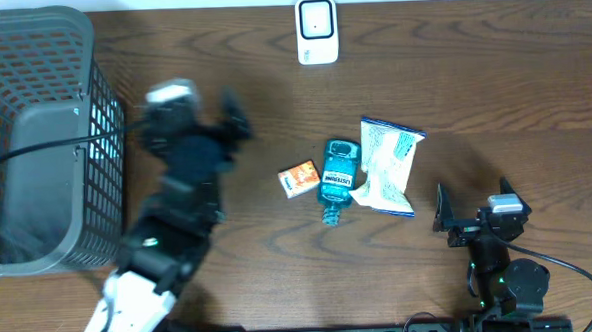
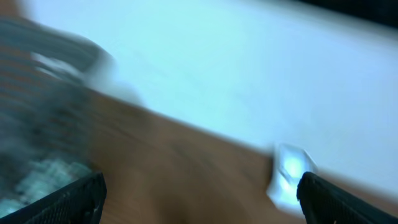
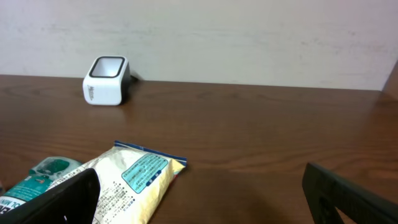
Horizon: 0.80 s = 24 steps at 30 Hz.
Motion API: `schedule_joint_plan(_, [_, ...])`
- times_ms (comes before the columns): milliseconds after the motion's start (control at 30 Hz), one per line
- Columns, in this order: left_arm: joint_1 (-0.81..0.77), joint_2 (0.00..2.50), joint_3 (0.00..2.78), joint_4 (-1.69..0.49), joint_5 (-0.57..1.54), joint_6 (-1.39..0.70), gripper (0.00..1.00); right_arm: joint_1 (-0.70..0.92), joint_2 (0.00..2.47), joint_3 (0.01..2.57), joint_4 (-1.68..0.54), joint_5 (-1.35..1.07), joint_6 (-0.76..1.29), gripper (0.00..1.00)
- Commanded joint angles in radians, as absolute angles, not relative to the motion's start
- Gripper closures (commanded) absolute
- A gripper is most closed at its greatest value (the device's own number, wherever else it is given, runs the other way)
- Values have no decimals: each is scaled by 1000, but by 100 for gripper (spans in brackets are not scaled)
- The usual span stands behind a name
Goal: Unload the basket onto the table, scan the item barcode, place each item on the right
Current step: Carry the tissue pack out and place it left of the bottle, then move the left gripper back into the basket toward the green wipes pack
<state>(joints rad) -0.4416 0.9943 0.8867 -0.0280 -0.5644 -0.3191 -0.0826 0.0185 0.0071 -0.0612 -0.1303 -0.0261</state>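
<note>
With the left hand [image 2: 200,202] and right hand [image 3: 199,199] both spread and empty, pinch the orange box [image 1: 299,178], probably light and stiff, across its narrow sides.

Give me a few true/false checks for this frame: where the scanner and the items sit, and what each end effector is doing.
1. The white box-shaped barcode scanner stands near the far table edge, apart from the items. True.
2. The teal plastic mouthwash bottle stands upright next to the scanner. False: it lies on its side on the brown wooden table, between the small orange carton and the white-and-blue snack pouch.
3. The right end effector is shut on the pouch. False: it is open and holds nothing.
4. The left end effector is open and empty. True.
</note>
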Motion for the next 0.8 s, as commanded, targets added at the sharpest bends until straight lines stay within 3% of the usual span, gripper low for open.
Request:
schedule_joint_plan(0, [-257, 950, 1021, -62, -599, -217, 2, -80, 18, 6, -64, -125, -19, 1])
schedule_joint_plan(267, [165, 1078, 1427, -437, -292, -245, 2, -80, 18, 6, -64, -125, -19, 1])
schedule_joint_plan(467, [440, 1256, 1628, -678, -32, -436, 2, -80, 18, 6, -64, -125, -19, 1])
schedule_joint_plan(600, [536, 1367, 1636, -749, 107, -506, 2, -80, 18, 6, -64, -125, -19, 1])
schedule_joint_plan(767, [580, 1523, 1636, -820, 136, -591, 2, -80, 18, 6, -64, -125, -19, 1])
